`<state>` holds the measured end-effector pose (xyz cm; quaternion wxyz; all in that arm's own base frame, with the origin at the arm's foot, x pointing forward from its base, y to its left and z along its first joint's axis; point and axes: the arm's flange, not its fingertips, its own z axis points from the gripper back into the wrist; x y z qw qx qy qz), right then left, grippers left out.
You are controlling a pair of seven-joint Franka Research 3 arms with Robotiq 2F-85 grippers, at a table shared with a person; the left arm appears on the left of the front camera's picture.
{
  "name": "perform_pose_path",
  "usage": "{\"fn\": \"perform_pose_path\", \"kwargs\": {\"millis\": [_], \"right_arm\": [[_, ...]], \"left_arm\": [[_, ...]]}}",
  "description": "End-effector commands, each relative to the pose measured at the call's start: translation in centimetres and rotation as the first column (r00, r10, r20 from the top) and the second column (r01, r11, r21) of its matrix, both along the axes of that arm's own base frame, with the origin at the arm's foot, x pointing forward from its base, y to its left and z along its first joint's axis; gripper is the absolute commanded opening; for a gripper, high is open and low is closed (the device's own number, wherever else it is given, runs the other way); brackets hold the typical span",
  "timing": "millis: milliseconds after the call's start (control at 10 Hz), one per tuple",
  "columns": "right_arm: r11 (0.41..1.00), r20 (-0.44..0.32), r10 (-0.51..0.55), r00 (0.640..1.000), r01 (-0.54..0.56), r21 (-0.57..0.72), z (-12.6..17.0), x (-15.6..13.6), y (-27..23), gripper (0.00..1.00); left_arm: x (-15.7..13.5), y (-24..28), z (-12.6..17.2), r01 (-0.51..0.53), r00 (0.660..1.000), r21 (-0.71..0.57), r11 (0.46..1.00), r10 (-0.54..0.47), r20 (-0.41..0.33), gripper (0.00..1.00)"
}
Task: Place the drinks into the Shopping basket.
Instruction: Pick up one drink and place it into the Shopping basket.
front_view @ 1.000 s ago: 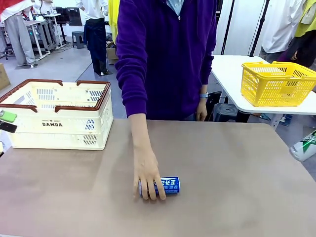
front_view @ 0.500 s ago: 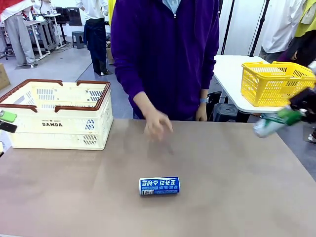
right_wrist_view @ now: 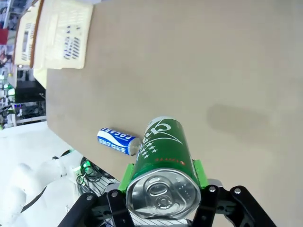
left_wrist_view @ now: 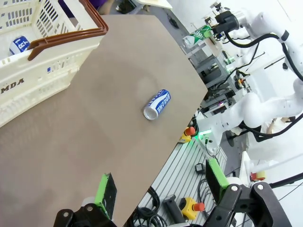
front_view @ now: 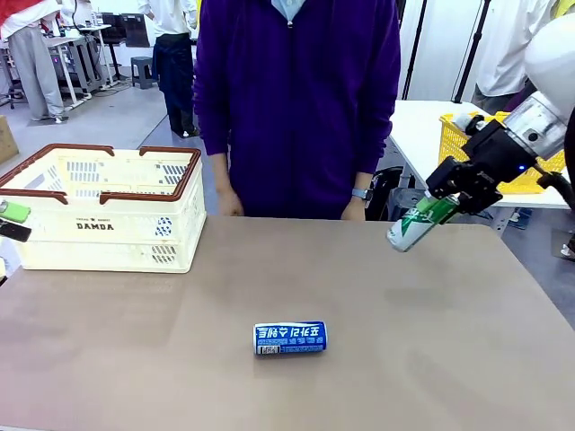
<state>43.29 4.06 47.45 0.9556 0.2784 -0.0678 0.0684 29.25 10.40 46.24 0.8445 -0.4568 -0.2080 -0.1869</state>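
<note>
Brown table (front_view: 431, 359), blue can (front_view: 289, 338) lying centre, yellow basket (front_view: 447, 136) beyond

The right gripper (front_view: 442, 208), raised and tilted down on its arm, clamps the green can (front_view: 409, 230); the left gripper (left_wrist_view: 158, 170) stands spread wide.

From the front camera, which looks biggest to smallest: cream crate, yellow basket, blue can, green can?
1. crate
2. yellow basket, partly hidden, farther off
3. blue can and green can: look alike, unranked

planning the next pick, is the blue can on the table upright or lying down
On its side: the blue can lies lengthwise on the table, silver end visible.
</note>
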Motion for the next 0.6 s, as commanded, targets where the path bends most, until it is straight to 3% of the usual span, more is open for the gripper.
{"fn": "perform_pose_path", "kwargs": {"millis": [0,200,500], "right_arm": [[0.999,0.021,-0.025,0.999,0.025,-0.027,0.8,-0.7,0.2,0.0],[1.0,0.025,-0.013,1.0,0.014,-0.022,0.6,-0.8,2.3,0.0],[0.994,0.03,0.112,0.993,-0.112,-0.002,-0.1,0.8,10.2,0.0]], "left_arm": [[0.0,-0.1,0.2,-0.005,1.0,-0.018,1.0,0.006,0.004,1.0],[0.0,-0.1,0.2,-0.005,1.0,-0.018,1.0,0.006,0.004,1.0],[0.0,-0.1,0.2,-0.005,1.0,-0.018,1.0,0.006,0.004,1.0]]}}
